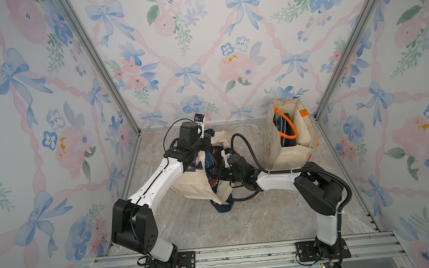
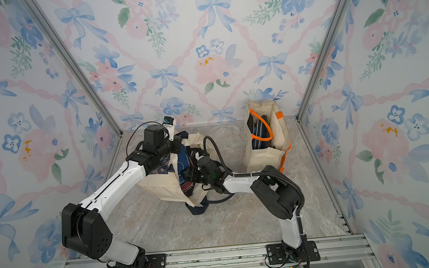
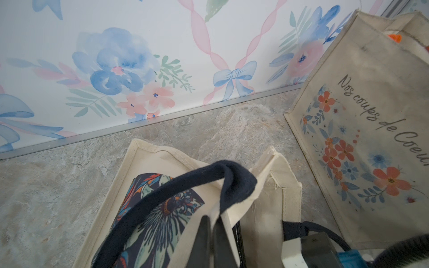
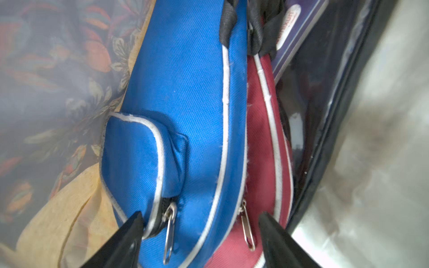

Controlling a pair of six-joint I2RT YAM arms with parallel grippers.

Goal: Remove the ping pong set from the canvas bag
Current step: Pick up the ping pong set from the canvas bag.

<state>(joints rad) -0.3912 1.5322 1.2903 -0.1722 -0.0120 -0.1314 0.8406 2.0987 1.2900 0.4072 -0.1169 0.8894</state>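
The cream canvas bag [image 1: 191, 187] [image 2: 159, 184] with a navy flower print and navy handles stands mid-floor. My left gripper [image 3: 212, 224] is shut on the bag's cream rim beside a navy handle [image 3: 185, 183] and holds the mouth apart. My right gripper [image 4: 200, 220] [image 1: 219, 171] is inside the bag and open. Its fingertips stand either side of two cases of the ping pong set. One is a blue zippered case [image 4: 190, 104]; the other, a maroon case [image 4: 262, 139], presses against it. A black see-through pouch [image 4: 325, 92] lies beyond the maroon case.
A second cream bag [image 1: 288, 144] [image 2: 262, 149] [image 3: 359, 116] with orange handles and a flower print stands at the back right, dark flat things inside it. Flowered walls close three sides. Marbled floor [image 1: 216, 227] lies in front of the bags. A purple-edged packet [image 4: 299, 30] sits deep in the bag.
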